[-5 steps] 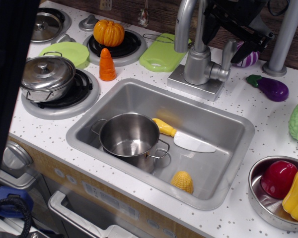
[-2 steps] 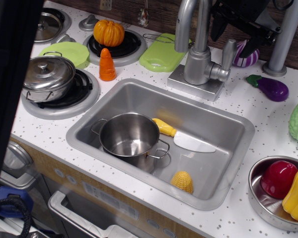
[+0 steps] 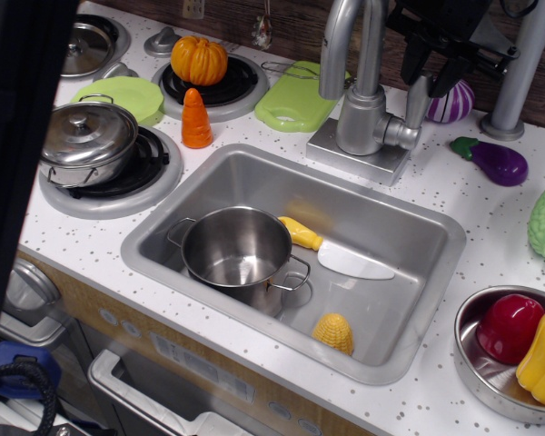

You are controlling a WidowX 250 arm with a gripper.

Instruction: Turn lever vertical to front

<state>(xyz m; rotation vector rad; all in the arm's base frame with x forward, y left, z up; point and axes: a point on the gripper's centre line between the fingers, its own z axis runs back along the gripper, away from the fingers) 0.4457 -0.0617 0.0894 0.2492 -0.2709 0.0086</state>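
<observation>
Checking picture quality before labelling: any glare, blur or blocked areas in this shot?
In observation.image: a dark blurred shape blocks the left edge; soft glare on the steel sink's rim; the black hand over the short silver-grey lever is dim but sharp.

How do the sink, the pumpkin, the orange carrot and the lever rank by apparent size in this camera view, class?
1. Sink, by far the largest.
2. Pumpkin.
3. Orange carrot, close to the pumpkin in height but narrower; it also sits nearer the camera, so this ranking is unsure.
4. Lever, thinnest, its top partly hidden by the tool.
</observation>
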